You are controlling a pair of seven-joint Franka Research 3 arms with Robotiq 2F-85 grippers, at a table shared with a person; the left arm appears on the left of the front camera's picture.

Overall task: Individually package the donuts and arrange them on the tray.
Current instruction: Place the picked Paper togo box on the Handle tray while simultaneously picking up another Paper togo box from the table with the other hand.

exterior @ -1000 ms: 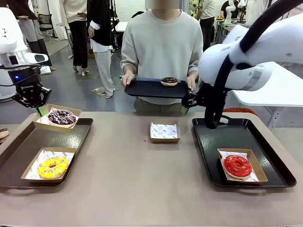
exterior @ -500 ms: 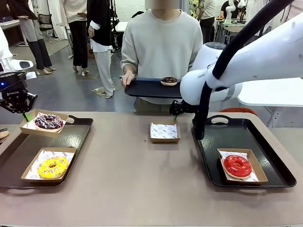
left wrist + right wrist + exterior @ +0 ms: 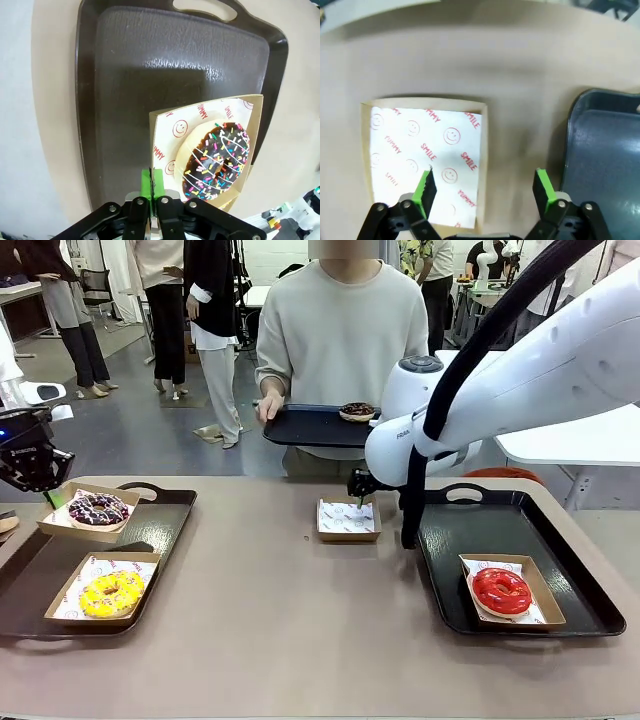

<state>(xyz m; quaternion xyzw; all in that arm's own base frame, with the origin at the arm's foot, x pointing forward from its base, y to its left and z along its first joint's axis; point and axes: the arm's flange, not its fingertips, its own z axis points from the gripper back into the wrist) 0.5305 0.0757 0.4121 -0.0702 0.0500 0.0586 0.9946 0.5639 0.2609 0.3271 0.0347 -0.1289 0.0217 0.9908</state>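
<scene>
While your left gripper (image 3: 154,181) pinches the rim of the cardboard box (image 3: 167,132) carrying the purple sprinkled donut (image 3: 205,172) above the left tray (image 3: 125,75), your right gripper (image 3: 484,181) hangs wide open over the empty lined box (image 3: 420,145). The yellow donut (image 3: 111,593) sits boxed on the left tray, the red donut (image 3: 501,590) sits boxed on the right tray (image 3: 500,525), and the chocolate donut (image 3: 357,412) is on the person's tray (image 3: 310,428).

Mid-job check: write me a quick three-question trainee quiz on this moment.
1. True or false: the left gripper is shut on the brown cardboard box carrying the dark purple sprinkled donut.
2. The white-paper-lined cardboard box under the open right gripper is: A empty, B holding a donut.
3. Fill in: the chocolate brown donut rests on a black tray held by the ____.
Key: 1 true; 2 A; 3 person.
</scene>
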